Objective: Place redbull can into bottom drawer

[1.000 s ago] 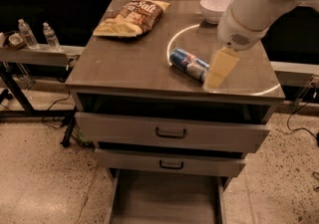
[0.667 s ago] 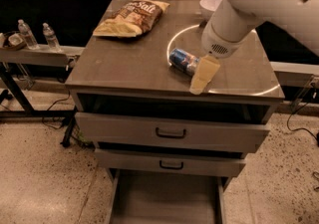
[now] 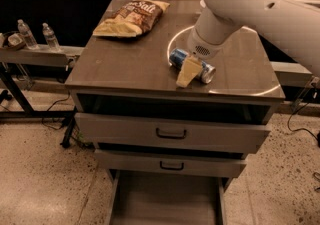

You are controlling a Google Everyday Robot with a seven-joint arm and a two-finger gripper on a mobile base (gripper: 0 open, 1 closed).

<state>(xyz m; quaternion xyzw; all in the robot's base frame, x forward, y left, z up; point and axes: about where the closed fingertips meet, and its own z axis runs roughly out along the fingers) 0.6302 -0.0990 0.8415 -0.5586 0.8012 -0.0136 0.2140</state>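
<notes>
- Since a second ago, the gripper (image 3: 187,74) has slid left along the can (image 3: 177,58). It was by the can's right end, and now it is over the can's middle.
- The can has not moved in that time.
- The gripper's pale yellow tip points down and a bit to the left, and it covers part of the can.
- I cannot tell how far open the gripper is, or if it has hold of the can.
- The big white arm (image 3: 245,4) comes in from the top right and bends down to the gripper.
- The can lies on its side on the cabinet top (image 3: 125,64), right of the middle and near the front edge. Its blue end points back and left. Its silver end points front and right.
- A thin white ring of light (image 3: 170,49) curves on the top around the can.
- A chip bag (image 3: 131,18) lies flat at the back left of the top, well apart from the can.
- Under the top are two grey drawers, the upper drawer (image 3: 125,130) and the middle drawer (image 3: 130,161), each with a dark handle.
- The bottom drawer (image 3: 165,200) is pulled out at the very bottom, showing its flat grey floor. It is well below the can.
- Two water bottles (image 3: 26,34) stand on a low shelf (image 3: 35,55) far to the left.
</notes>
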